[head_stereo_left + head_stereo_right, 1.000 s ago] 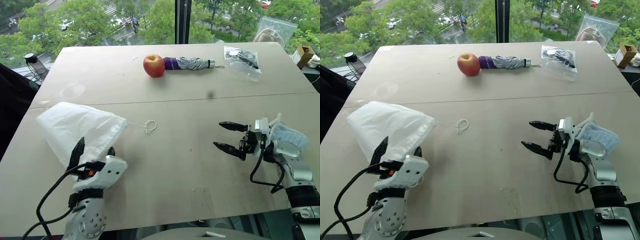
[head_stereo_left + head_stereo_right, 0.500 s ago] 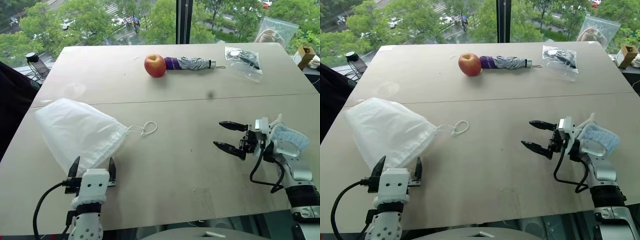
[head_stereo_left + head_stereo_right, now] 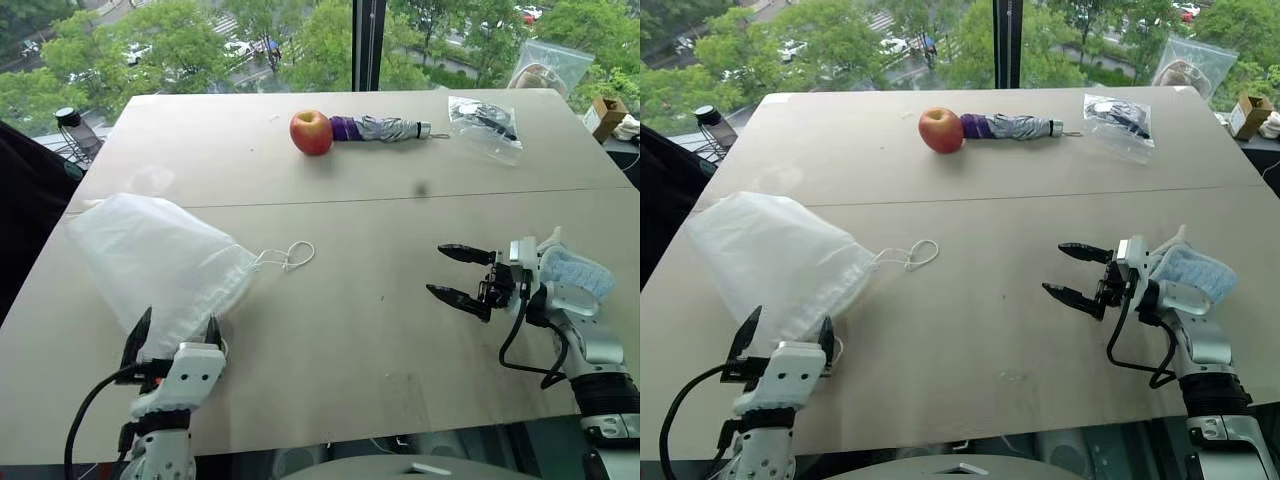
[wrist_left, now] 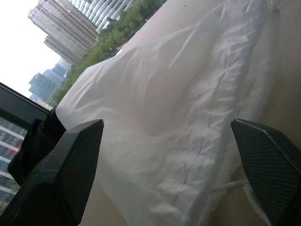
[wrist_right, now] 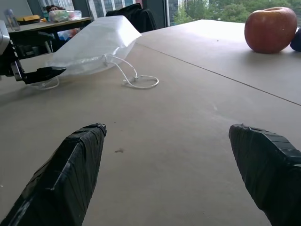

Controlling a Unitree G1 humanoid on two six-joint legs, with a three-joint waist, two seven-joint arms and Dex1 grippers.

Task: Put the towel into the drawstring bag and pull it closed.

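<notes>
Since the earlier frames the left gripper (image 3: 172, 335) has drawn back from over the drawstring bag (image 3: 160, 260) toward the near table edge, and the bag, then partly lifted, now stands puffed up with its cord loops (image 3: 290, 257) trailing rightward. The bag is a white, translucent, finely wrinkled pouch on the left half of the table (image 3: 360, 300), its gathered mouth facing the middle; the left gripper sits at its near corner with jaws wide apart and empty, though contact with the fabric cannot be judged. Bare tabletop lies between the cord loops and the right gripper (image 3: 452, 272), which points leftward, well apart from the bag, jaws apart and holding nothing. The towel (image 3: 572, 270), light blue and fluffy with a paler edge, lies on the table, partly hidden by the right wrist behind that gripper, near the table's right edge. Along the far side lie an apple (image 3: 311, 132), touching it a folded umbrella (image 3: 385, 127), then a clear bag (image 3: 484, 122). No legible writing appears.
</notes>
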